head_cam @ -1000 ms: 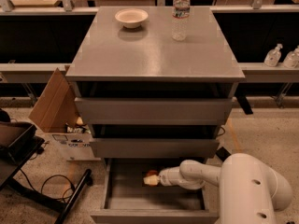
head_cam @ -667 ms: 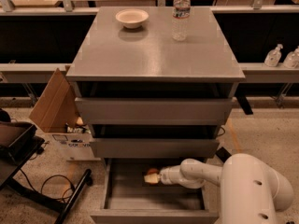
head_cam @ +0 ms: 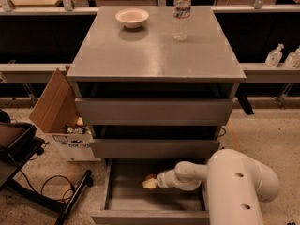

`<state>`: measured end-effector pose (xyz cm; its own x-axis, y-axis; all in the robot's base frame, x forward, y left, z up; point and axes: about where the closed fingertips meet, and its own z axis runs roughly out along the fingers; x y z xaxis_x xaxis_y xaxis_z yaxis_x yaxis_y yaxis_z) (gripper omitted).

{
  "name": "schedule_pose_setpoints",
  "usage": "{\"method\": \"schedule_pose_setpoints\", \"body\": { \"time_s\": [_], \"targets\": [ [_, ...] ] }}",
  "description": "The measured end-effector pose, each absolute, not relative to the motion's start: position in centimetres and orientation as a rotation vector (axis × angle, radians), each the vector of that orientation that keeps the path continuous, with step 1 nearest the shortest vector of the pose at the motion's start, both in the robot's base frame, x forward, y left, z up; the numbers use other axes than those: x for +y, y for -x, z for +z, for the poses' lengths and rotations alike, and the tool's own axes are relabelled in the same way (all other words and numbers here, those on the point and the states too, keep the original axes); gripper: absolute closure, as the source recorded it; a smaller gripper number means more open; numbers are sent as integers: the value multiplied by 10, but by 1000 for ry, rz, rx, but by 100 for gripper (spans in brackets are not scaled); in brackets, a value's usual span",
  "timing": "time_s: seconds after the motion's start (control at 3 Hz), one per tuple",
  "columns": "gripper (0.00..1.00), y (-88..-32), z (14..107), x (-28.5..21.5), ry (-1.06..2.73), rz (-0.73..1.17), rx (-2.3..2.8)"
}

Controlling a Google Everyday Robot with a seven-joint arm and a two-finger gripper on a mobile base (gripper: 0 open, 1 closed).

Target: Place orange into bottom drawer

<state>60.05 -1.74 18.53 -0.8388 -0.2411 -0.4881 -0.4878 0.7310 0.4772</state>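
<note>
White robot arm [head_cam: 225, 177], thick and rounded, fills the lower right of the frame and bends in low from the right, its slimmer forearm lying nearly level and pointing left into the pulled-out bottom drawer [head_cam: 117, 191] of the grey metal cabinet [head_cam: 154, 55]. At its tip the gripper [head_cam: 151, 183] sits inside the shallow grey tray, a little left of centre, close above the drawer floor. Right at that tip is the small round orange fruit [head_cam: 150, 177], only partly showing, so I cannot tell how the gripper meets it or whether it is resting on the tray floor.

Higher up, the two other grey drawers stand slightly ajar above the open one. On the flat cabinet top, toward the upper middle of the frame, a cream bowl [head_cam: 132, 18] stands left of a clear plastic water bottle [head_cam: 181, 13], the two well apart. At the left edge a brown cardboard box [head_cam: 55, 102] leans beside the cabinet.
</note>
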Motion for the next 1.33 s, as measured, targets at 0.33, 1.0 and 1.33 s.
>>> {"method": "schedule_pose_setpoints", "body": {
  "time_s": [0.33,1.0,1.33],
  "targets": [
    [100,-598,150,-17,523,850,2587],
    [82,-598,123,-22,460,881,2631],
    [59,-598,123,-22,460,881,2631]
  ]
}}
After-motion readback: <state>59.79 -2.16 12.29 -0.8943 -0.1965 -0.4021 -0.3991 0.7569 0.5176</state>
